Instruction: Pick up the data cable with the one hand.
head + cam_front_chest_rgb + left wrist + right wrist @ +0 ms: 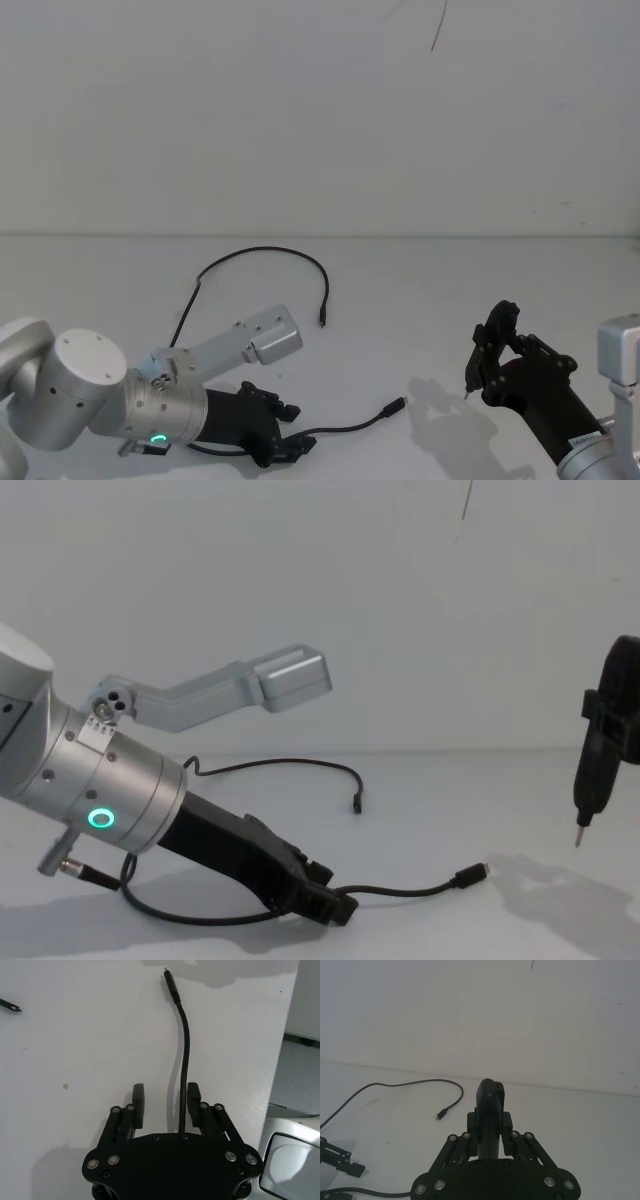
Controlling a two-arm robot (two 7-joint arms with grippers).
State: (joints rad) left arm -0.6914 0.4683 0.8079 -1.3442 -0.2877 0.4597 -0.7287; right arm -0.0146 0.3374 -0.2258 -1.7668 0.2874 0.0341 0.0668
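Left gripper (293, 430): a black angular two-fingered unit on a thick silver cylindrical arm with a green glowing ring (157, 437), positioned low over the white tabletop (480, 280) at the near left. Jaws: released, with the fingers (138, 1097) spread and pressing on nothing. The data cable (262, 250), a long thin black flexible cord, passes between these fingers, just beside one of them, and runs on to its silver-tipped plug (397, 405), which lies on the table ahead of the gripper. The remaining length loops away behind the arm to a second small black plug (324, 321). Right gripper (497, 348): at the near right, well apart from the cable, jaws clenched on a black pen-like tool (598, 750) with a metal tip
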